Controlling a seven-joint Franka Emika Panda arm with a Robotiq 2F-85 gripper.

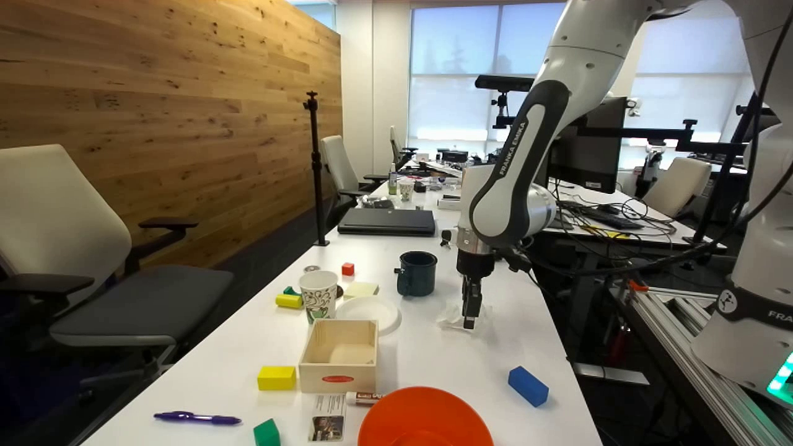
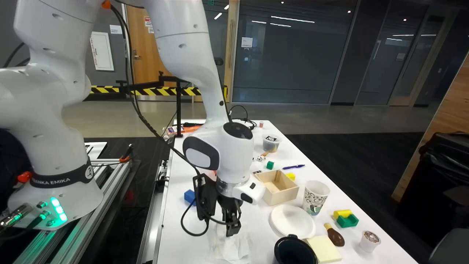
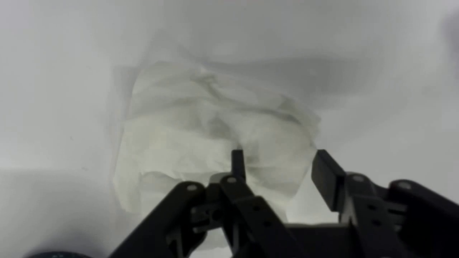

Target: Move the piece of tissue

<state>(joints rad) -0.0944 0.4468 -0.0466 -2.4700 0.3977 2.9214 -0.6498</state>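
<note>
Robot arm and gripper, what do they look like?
The arm is white and rounded, with white FRANKA EMIKA lettering on a black panel and green lights at its base. Black cables run alongside. The gripper is black, with jointed fingers.

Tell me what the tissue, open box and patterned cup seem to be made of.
Tissue: thin, matte paper, judging by its soft creases and wrinkled edges.
Box: likely wood, matte; pale tan, straight-edged panels suggest it.
Cup: probably paper, given the tapered wall and printed pattern; whether it's coated, I can't tell.
</note>
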